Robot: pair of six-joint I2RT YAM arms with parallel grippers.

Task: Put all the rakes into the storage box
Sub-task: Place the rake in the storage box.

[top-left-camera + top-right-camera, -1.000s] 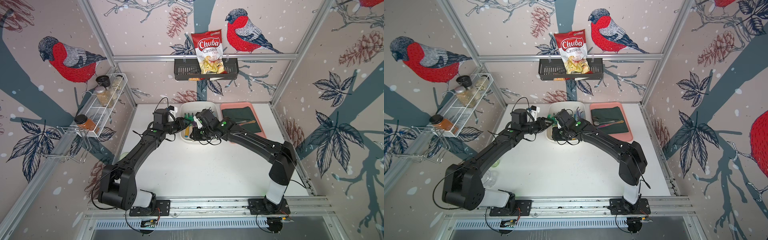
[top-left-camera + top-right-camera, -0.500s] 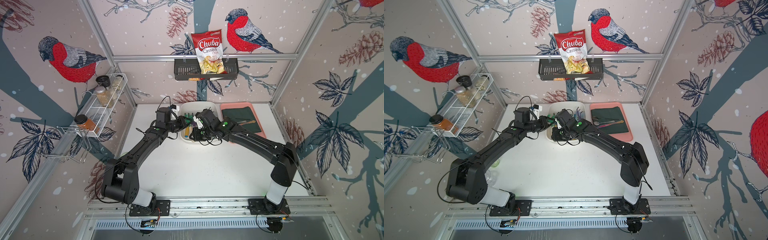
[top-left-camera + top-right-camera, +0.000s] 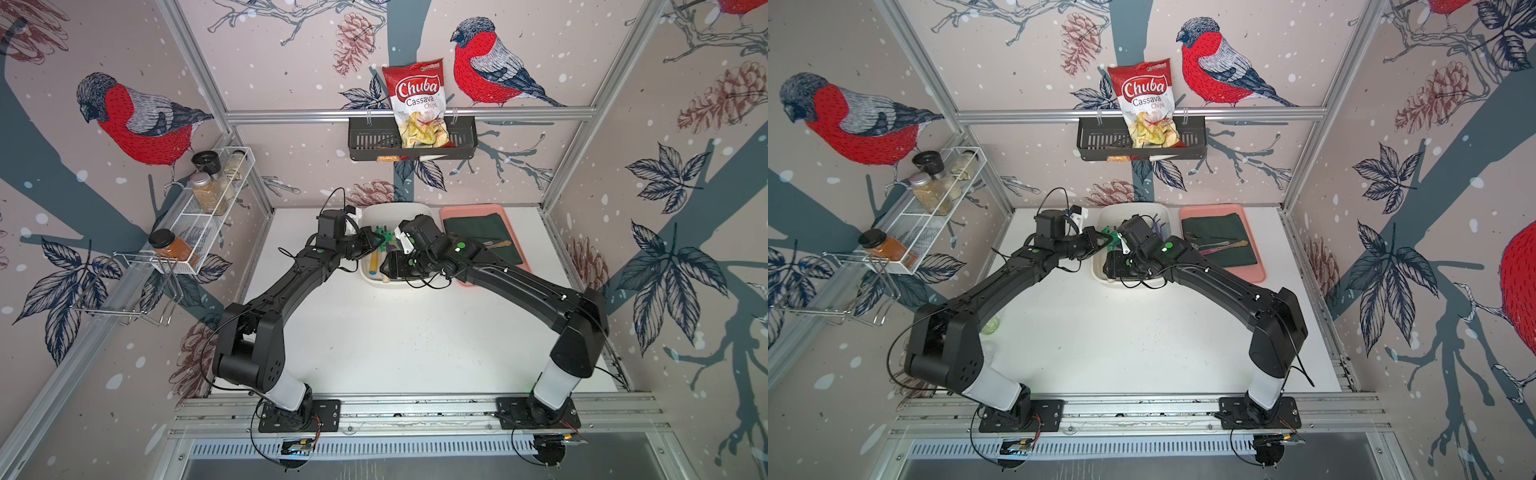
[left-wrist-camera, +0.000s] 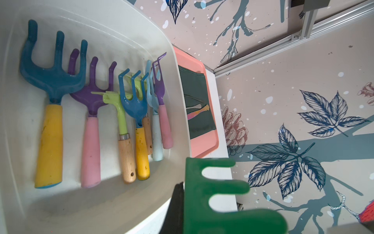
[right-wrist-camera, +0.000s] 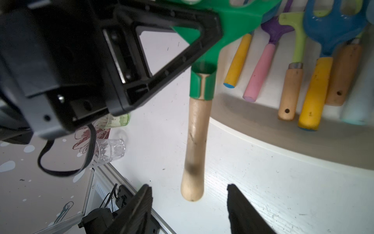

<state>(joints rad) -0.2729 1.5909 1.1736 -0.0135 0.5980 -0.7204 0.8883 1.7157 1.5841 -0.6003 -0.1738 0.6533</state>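
Note:
The rake has a green toothed head (image 4: 212, 192) and a pale wooden handle (image 5: 195, 141). It hangs over the near left rim of the storage box (image 3: 399, 206), a shallow white tub (image 4: 121, 202) at the back of the table. My left gripper (image 3: 376, 241) is shut on the rake's head (image 3: 385, 237), with one black finger (image 4: 178, 202) showing against it. My right gripper (image 5: 188, 189) is open, and the handle's end sits between its fingers without touching them. In both top views the right wrist covers most of the handle.
Several coloured hand forks and rakes (image 4: 91, 113) lie side by side in the box. A pink tray (image 3: 451, 212) with dark green cloth and cutlery sits right of it. A clear glass (image 5: 109, 150) and a green glass (image 5: 119, 120) stand at the table's left edge. A black basket (image 3: 365, 141) with a chips bag hangs on the back wall.
My left gripper has closed on the rake's green head. My right gripper, shut on the handle before, has opened and let it go.

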